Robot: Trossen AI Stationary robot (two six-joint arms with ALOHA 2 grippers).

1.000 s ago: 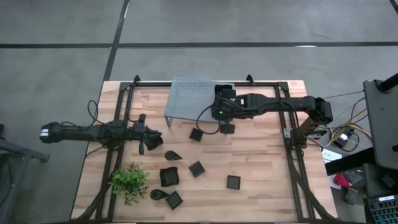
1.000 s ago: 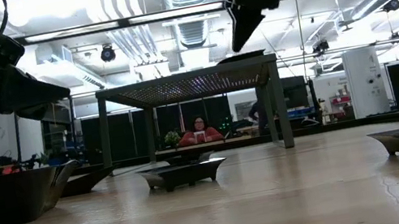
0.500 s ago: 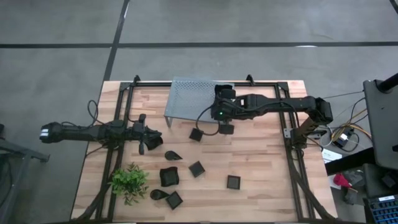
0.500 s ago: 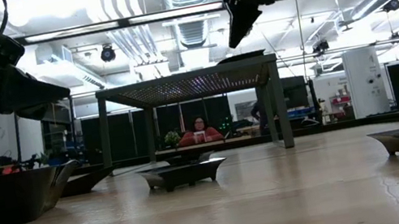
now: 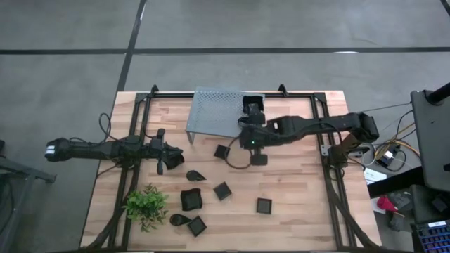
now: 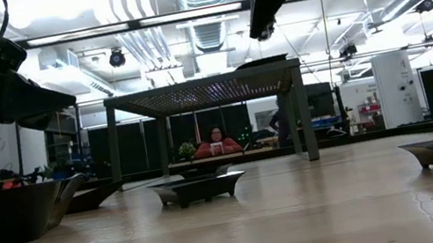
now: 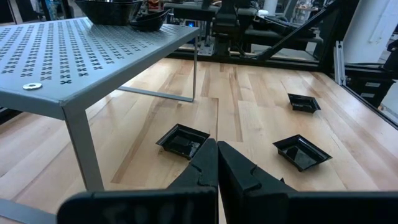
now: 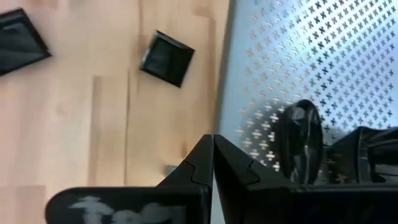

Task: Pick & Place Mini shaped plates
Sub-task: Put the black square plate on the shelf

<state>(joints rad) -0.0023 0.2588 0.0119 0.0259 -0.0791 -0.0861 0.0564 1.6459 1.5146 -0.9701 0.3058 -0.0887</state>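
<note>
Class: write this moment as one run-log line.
right gripper: shut, empty, over grey rack edge | left gripper: shut, idle, table left side | mini shaped plates: some on rack, rest on table

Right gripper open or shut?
Shut, empty: in the right wrist view the right gripper's fingers meet along one seam, above the rack edge.

The two slim, matte-black jointed arms trailed thin black cables. The left black arm [image 5: 105, 150] wore a white band near its base; the right black arm [image 5: 309, 126] showed a small green light.
</note>
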